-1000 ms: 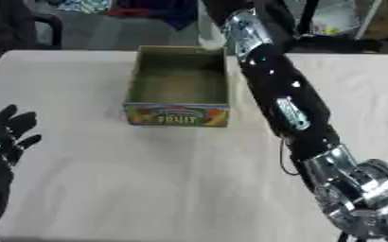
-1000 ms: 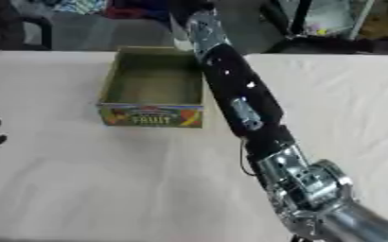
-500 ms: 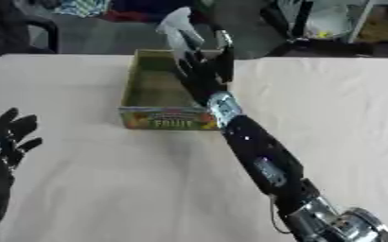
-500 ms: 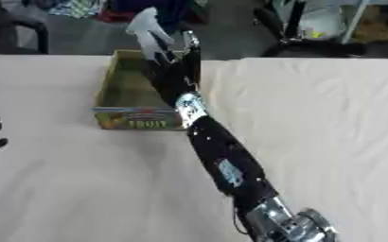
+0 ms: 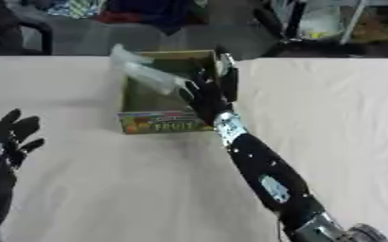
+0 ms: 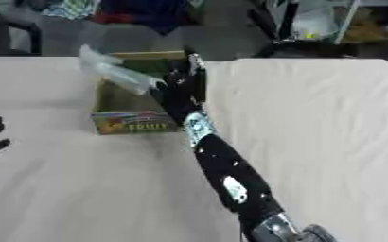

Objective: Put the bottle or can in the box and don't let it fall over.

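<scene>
Centrally in the left eye view, the right arm ran up from the lower right corner to the middle of the frame, ending in the right hand [image 5: 204, 92], whose fingers were curled round a clear plastic bottle [image 5: 144, 71]. That bottle was tilted, its free end pointing toward the upper left, and it hung over the open cardboard box [image 5: 160, 122], which sat at the upper middle of the frame on the pale table [image 5: 330, 108]; the box's near wall carried a bright printed label. The bottle did not touch the box floor. At the lower left edge the left hand [image 5: 7, 142] rested with its fingers spread and pointing upward, holding nothing. Next, in the right eye view, the same scene sat a little further left: the bottle lay aslant above the left part of the box, the right hand clamped on its lower end, and only a few dark fingertips of the left hand showed at the left edge, well apart from the box.
</scene>
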